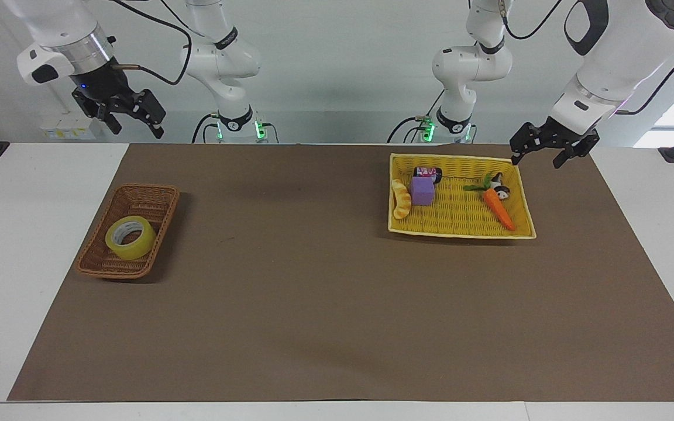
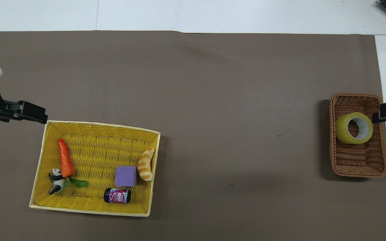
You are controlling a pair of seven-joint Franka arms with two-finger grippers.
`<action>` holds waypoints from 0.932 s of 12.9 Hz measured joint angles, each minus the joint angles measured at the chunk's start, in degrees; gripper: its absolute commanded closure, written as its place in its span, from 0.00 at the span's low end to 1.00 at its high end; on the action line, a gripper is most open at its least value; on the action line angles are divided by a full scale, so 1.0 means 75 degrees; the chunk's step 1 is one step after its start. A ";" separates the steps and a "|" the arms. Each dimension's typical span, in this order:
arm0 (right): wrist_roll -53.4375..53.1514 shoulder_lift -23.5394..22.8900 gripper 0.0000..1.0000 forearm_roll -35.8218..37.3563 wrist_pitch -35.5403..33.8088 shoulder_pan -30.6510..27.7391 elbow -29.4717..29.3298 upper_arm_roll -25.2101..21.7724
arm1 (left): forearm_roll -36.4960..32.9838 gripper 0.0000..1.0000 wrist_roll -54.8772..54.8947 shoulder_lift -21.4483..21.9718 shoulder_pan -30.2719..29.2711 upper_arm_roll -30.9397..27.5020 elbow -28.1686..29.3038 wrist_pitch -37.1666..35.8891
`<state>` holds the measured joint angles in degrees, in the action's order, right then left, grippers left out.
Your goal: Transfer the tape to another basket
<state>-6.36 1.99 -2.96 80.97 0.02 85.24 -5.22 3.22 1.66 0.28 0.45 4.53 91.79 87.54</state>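
A brown mat (image 1: 337,292) covers most of the white bench (image 1: 21,245), leaving bare white strips at both ends and along the edge farthest from the robots. A pale wall rises at the robots' edge, with a bright window toward the left arm's end.

The tape (image 1: 130,237) lies flat inside the wicker basket (image 1: 155,196), near the right arm's end of the bench at the mat's edge. The right gripper (image 1: 119,120) hangs high in the air, well above that end, fingers spread and holding nothing.

The yellow basket (image 1: 460,231) sits toward the left arm's end, close to the robots' edge. It holds 5 things: a carrot toy (image 1: 498,209), a panda figure (image 1: 501,191), a purple cube (image 1: 422,190), a bread toy (image 1: 401,199) and a small can (image 1: 427,172). The left gripper (image 1: 552,153) waits high above that basket's outer corner farthest from the robots' edge, fingers apart and empty.
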 measured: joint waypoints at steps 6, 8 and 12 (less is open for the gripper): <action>0.0059 0.0062 0.00 0.0000 0.0248 0.0087 0.0096 0.0147 | 0.0000 0.00 0.0000 0.0000 0.0000 0.0000 0.0000 0.0000; 0.0178 0.0094 0.00 0.0000 0.0349 0.0087 0.0193 0.0147 | 0.0000 0.00 0.0000 0.0000 0.0000 0.0000 0.0000 0.0000; 0.0322 0.0143 0.00 0.0001 0.0420 0.0082 0.0314 0.0146 | 0.0000 0.00 0.0000 0.0000 0.0000 0.0000 0.0000 0.0000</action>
<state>-3.94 3.06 -2.95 84.12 0.63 87.59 -4.13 3.22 1.66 0.28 0.45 4.53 91.79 87.54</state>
